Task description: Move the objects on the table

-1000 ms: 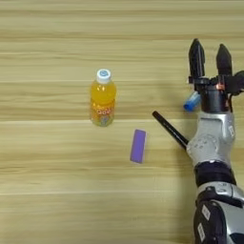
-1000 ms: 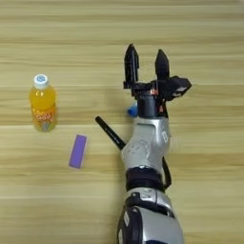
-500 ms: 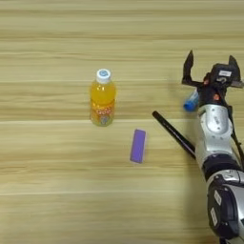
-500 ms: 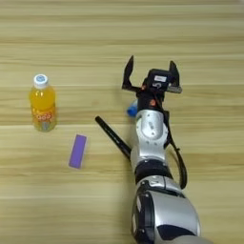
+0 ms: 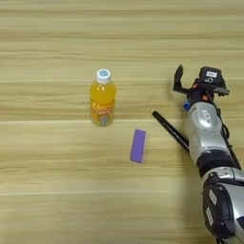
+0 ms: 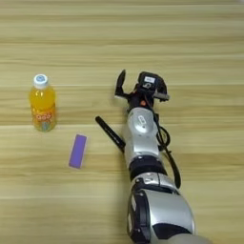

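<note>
An orange-drink bottle [image 5: 102, 99] with a white cap stands upright left of centre on the wooden table [image 5: 57, 43]. A flat purple block [image 5: 138, 146] lies in front of it, to its right. The slim black stick [image 5: 167, 128] lies slanted, its near end under my silver forearm [image 5: 204, 128]. My right gripper [image 5: 193, 86] hangs open at the right, about level over the blue-and-white tube. Only a blue bit of the tube [image 5: 186, 106] shows beside the wrist. One black finger [image 6: 120, 82] shows on the left; the other is hidden by the wrist housing. No tape ring is in view.
My forearm [image 6: 140, 138] and elbow [image 6: 159, 214] run from the bottom edge up to the gripper, with a black cable [image 6: 167, 147] looping along their right side.
The wrist has turned and moved down toward the table over the tube, but the two spread fingers still point up the picture. Bottle, block and stick have not moved.
</note>
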Robot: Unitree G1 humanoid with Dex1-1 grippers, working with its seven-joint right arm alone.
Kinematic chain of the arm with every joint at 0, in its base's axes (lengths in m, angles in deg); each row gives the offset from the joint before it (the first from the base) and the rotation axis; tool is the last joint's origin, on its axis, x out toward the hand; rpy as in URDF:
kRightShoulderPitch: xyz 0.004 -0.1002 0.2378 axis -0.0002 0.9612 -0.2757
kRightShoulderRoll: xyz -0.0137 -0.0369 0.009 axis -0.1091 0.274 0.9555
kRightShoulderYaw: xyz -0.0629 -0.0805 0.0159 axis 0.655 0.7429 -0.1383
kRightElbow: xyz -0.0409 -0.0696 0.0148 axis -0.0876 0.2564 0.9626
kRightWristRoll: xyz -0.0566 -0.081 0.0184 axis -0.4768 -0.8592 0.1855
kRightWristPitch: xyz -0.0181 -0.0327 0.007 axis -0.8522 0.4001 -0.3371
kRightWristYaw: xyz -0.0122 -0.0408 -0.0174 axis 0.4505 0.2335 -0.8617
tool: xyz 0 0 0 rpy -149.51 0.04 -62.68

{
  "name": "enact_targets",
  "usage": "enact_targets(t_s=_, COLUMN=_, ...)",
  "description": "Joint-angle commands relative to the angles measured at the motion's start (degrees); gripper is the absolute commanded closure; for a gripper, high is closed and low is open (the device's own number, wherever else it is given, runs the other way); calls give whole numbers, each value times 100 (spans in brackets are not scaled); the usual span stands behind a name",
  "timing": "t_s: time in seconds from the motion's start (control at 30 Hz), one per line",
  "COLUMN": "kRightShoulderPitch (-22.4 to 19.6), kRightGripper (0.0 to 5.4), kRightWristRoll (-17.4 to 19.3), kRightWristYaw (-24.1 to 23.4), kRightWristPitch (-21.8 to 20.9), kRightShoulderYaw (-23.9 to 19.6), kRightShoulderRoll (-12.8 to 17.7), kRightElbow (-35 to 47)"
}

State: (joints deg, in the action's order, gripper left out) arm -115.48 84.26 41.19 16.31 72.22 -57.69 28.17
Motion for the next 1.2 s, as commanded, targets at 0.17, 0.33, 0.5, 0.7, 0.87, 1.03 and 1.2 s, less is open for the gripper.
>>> enact_targets(t_s=0.17, kRightShoulderPitch=-440, kRightGripper=3, kRightWristRoll=209, kRightWristYaw=-43, kRightWristPitch=905, kRightShoulderYaw=47, kRightShoulderRoll=111, kRightElbow=646)
enact_targets(t_s=0.33, kRightShoulderPitch=-438, kRightGripper=3, kRightWristRoll=178, kRightWristYaw=-382, kRightWristPitch=1057, kRightShoulderYaw=12, kRightShoulderRoll=103, kRightElbow=709)
enact_targets(t_s=0.5, kRightShoulderPitch=-436, kRightGripper=3, kRightWristRoll=146, kRightWristYaw=-660, kRightWristPitch=1184, kRightShoulderYaw=4, kRightShoulderRoll=119, kRightElbow=733)
enact_targets(t_s=0.7, kRightShoulderPitch=-444, kRightGripper=3, kRightWristRoll=108, kRightWristYaw=-933, kRightWristPitch=1240, kRightShoulderYaw=13, kRightShoulderRoll=133, kRightElbow=732)
enact_targets(t_s=0.87, kRightShoulderPitch=-479, kRightGripper=3, kRightWristRoll=107, kRightWristYaw=-905, kRightWristPitch=1381, kRightShoulderYaw=69, kRightShoulderRoll=129, kRightElbow=630)
enact_targets(t_s=1.03, kRightShoulderPitch=-533, kRightGripper=3, kRightWristRoll=177, kRightWristYaw=-791, kRightWristPitch=1628, kRightShoulderYaw=92, kRightShoulderRoll=109, kRightElbow=475)
enact_targets(t_s=1.2, kRightShoulderPitch=-607, kRightGripper=3, kRightWristRoll=197, kRightWristYaw=-815, kRightWristPitch=1835, kRightShoulderYaw=90, kRightShoulderRoll=99, kRightElbow=293)
